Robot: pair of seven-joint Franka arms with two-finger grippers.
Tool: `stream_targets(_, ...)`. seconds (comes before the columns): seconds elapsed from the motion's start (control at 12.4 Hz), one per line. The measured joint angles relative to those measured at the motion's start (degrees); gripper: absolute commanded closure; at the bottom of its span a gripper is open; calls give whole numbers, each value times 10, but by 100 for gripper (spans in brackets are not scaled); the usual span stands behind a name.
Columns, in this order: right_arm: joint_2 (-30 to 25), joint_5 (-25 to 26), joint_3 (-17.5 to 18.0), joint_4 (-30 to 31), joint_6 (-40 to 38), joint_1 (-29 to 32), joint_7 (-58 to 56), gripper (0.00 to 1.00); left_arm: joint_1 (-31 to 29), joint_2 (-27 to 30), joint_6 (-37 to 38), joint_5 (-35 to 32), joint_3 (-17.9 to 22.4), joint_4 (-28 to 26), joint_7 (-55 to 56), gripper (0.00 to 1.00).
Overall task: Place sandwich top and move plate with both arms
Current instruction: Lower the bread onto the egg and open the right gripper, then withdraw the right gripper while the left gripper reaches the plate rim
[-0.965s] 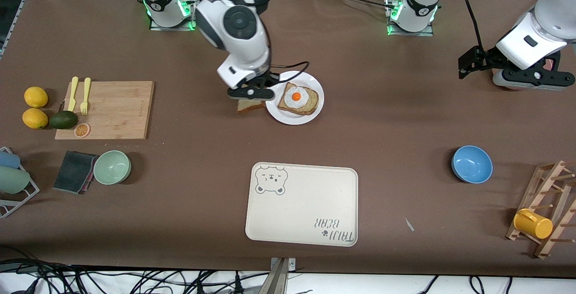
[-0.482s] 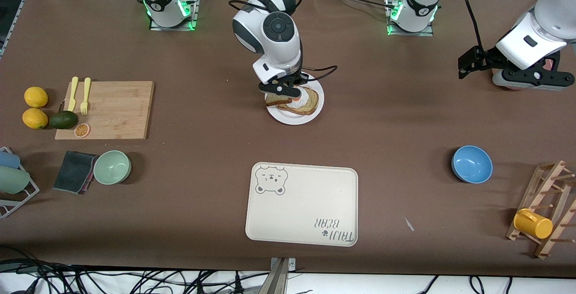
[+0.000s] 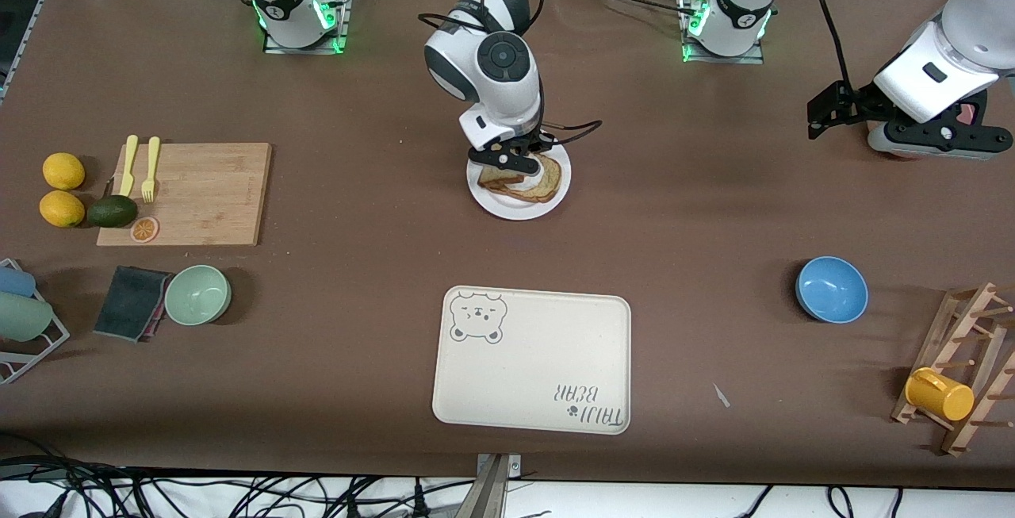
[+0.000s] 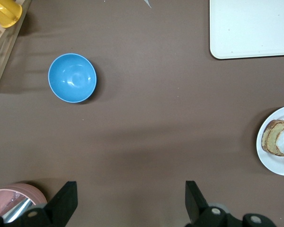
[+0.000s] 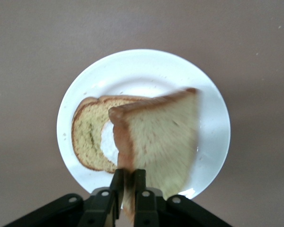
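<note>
1. Right gripper (image 5: 127, 182) hangs over the plate (image 3: 512, 209), fingers pinched on one edge of the bread slice (image 5: 156, 142); grip looks narrow, prob. on the point of letting go.
2. Slice is tilted, its free end low over the egg slice (image 5: 92, 139), covering most of the egg. Its long axis runs straight out from the gripper, approx 12 o'clock in the right wrist view.
3. Egg slice sits on the plate, offset toward 9 o'clock of the held slice in that view, so the top needs a nudge that way to sit square.
4. Left gripper (image 4: 128, 201) waits, fingers wide apart, nothing between, over bare worktop (image 4: 146, 127) near a blue bowl (image 4: 72, 77).
5. Plate lies at approx 3 o'clock in the left wrist view, well apart. Right arm is much nearer the plate.
</note>
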State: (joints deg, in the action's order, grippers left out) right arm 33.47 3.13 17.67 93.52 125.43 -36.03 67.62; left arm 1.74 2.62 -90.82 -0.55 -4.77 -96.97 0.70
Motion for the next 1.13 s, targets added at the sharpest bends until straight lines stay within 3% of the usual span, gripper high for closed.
stream_targets(0.08,0,0,-8,0,1,0,0,1,0,0,0,0,0,0,0,0)
stream_targets(0.32,-4,0,-34,-9,2,0,-8,0,0,0,0,0,0,0,0,0)
stream_targets(0.56,-46,0,-64,-19,-39,19,-69,0,0,0,0,0,0,0,0,0)
stream_targets(1.13,-200,-19,-71,-24,-254,198,-371,0,0,0,0,0,0,0,0,0)
